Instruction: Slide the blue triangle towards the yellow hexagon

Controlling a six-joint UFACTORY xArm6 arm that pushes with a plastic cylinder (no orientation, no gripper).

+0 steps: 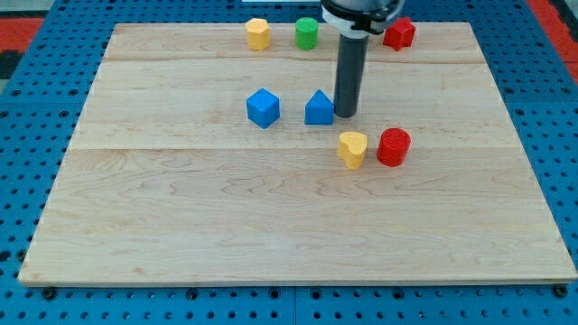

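The blue triangle (318,108) lies near the middle of the wooden board (181,235). The yellow hexagon (258,33) sits at the view's top, left of centre. My tip (345,115) stands just right of the blue triangle, touching or nearly touching its right side. The dark rod rises from the tip to the view's top.
A blue cube (263,107) lies left of the triangle. A green cylinder (306,33) and a red block (398,33) sit along the top edge. A yellow heart (352,149) and a red cylinder (393,146) lie below and right of my tip.
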